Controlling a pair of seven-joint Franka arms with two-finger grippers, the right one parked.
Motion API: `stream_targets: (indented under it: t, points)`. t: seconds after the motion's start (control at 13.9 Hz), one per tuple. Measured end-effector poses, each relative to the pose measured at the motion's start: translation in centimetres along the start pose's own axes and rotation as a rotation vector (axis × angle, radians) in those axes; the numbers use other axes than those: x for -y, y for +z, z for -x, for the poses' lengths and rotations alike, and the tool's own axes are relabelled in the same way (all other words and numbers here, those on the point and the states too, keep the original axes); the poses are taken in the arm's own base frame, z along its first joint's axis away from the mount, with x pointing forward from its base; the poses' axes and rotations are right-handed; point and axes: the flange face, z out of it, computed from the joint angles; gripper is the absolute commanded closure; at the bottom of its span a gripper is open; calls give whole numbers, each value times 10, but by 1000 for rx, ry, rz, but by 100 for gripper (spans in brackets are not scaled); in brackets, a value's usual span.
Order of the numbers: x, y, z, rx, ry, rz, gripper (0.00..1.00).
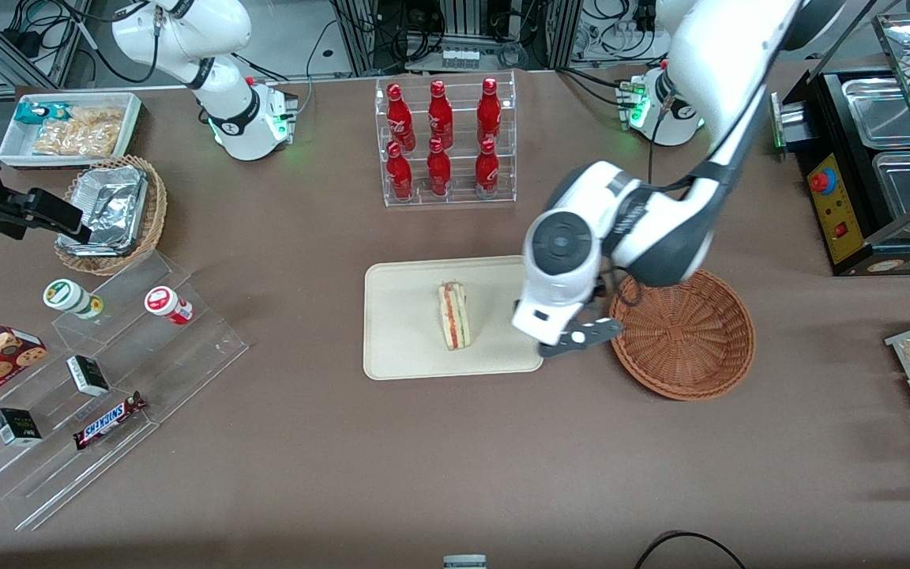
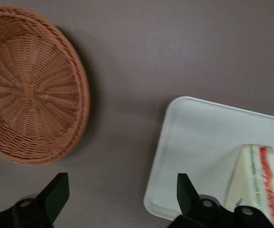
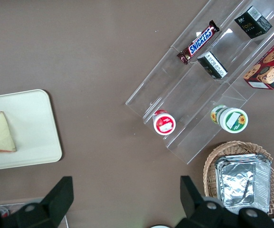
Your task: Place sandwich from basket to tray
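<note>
The sandwich lies on the cream tray, its red and green filling facing the front camera. It also shows in the left wrist view on the tray, and in the right wrist view on the tray. The reddish-brown wicker basket stands empty beside the tray; it also shows in the left wrist view. My left gripper hangs above the tray's edge nearest the basket, open and empty, with its black fingers wide apart.
A clear rack of red bottles stands farther from the camera than the tray. Toward the parked arm's end are a foil-lined basket, a white snack bin and acrylic steps with snacks. A food warmer stands toward the working arm's end.
</note>
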Motion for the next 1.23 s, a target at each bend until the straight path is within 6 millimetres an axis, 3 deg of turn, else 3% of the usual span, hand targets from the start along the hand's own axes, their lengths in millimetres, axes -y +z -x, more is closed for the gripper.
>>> stream_targets:
  t: [0.36,0.94,1.23]
  points:
    - [96,-16,-15,47,82,14,0]
    - [191,-58,8,109,260,6,0]
    - [270,-81,-2,160,348,54,0]
